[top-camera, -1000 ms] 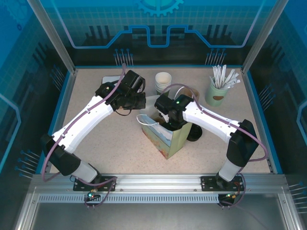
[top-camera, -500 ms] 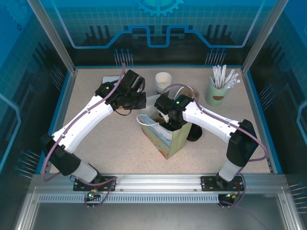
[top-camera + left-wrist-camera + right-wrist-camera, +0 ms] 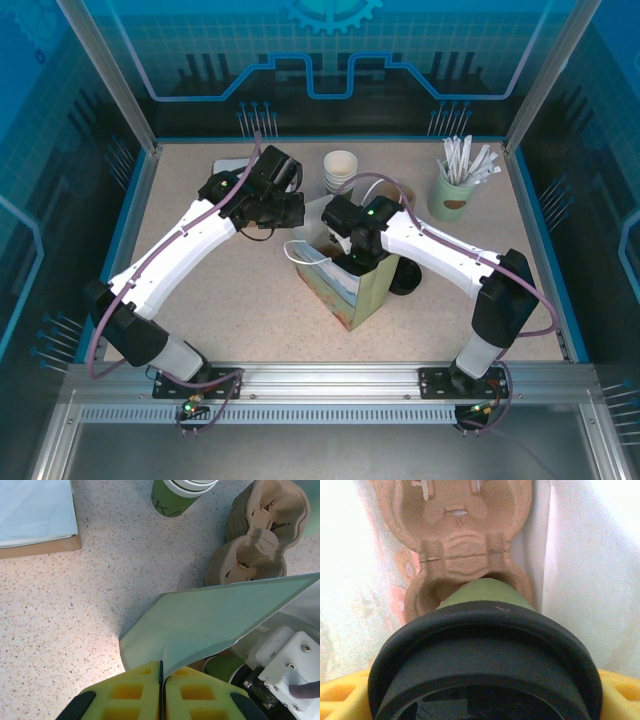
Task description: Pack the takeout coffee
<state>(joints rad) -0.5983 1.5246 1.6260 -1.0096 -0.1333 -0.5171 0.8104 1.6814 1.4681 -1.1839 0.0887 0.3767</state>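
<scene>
1. At the far left of the table [image 3: 250, 310] lies a flat pale blue sheet [image 3: 35, 510] on a brown card backing, well apart from the bag.
2. The left end effector [image 3: 161, 680] has its yellow pads pressed narrowly together, pinching the upper edge of the paper bag [image 3: 345, 290] and holding out a pale green flap of it.
3. The bag stands upright near the middle of the table with its mouth open, between the two arms.
4. Behind the bag stands a stack of white paper cups [image 3: 340, 170] with a green lower band.
5. The right end effector [image 3: 352, 255] reaches down into the bag's mouth. Its yellow fingers [image 3: 340, 700] stand wide on either side of the takeout coffee [image 3: 485, 670] and hold it just under the black lid.
6. The takeout coffee is upright inside the bag, with its green base at the mouth of the nearer well of a brown pulp cup tray [image 3: 455, 545] that lies on the bag's floor. I cannot tell whether the cup is fully seated.
7. More brown pulp trays [image 3: 260, 535] sit on the table just behind the bag.
8. At the far right stands a pale green cup of white wrapped straws [image 3: 452, 195], well apart from the bag.
</scene>
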